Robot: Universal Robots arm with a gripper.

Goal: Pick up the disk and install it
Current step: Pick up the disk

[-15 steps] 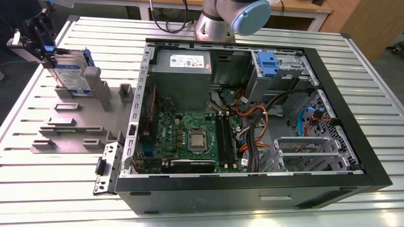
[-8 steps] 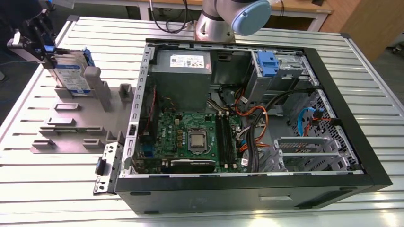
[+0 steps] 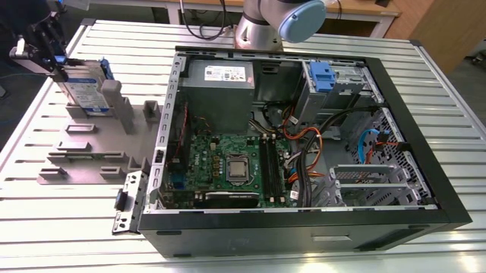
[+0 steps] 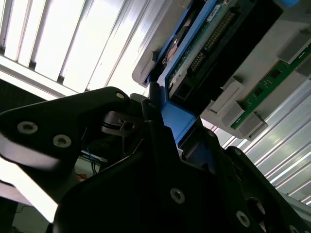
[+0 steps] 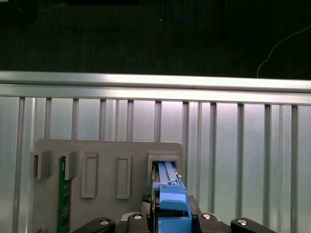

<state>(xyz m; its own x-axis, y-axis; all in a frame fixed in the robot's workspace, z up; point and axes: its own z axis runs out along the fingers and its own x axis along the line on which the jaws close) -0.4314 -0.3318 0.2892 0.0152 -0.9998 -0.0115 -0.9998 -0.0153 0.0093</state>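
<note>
Grip closed: my hand (image 3: 54,61) clamps the blue frame edge of the disk (image 3: 85,91), upright in the grey holder (image 3: 83,151) on the surface (image 3: 76,227), ten o'clock from the open computer case (image 3: 304,227).

Exterior view is evenly bright with soft shadows. In the second wrist view, bench (image 4: 73,43) slats glare white; the hand (image 4: 163,121) gripping the disk (image 4: 201,46) is in shadow.
</note>
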